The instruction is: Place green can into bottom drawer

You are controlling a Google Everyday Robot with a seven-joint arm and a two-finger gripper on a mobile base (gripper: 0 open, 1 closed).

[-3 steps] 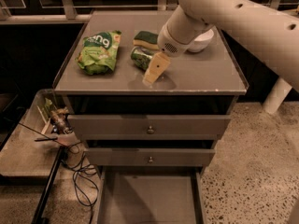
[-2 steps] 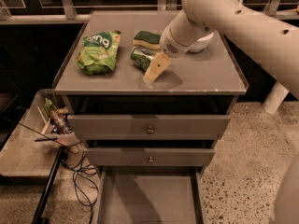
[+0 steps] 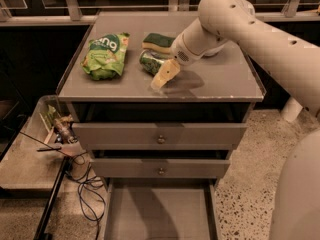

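One camera view: the gripper (image 3: 164,75) is hovering low over the cabinet top (image 3: 225,81), touching or just right of the green can (image 3: 148,62), probably lining up a grasp; its opening and hold, I cannot tell; the can is lying beside the sponge (image 3: 158,41); the bottom drawer (image 3: 160,214) is sitting open at the near edge, likely awaiting the can.

Tool (image 3: 165,75) low over cabinet top (image 3: 225,84), just beside green can (image 3: 149,62); btm drawer (image 3: 157,219) open below.
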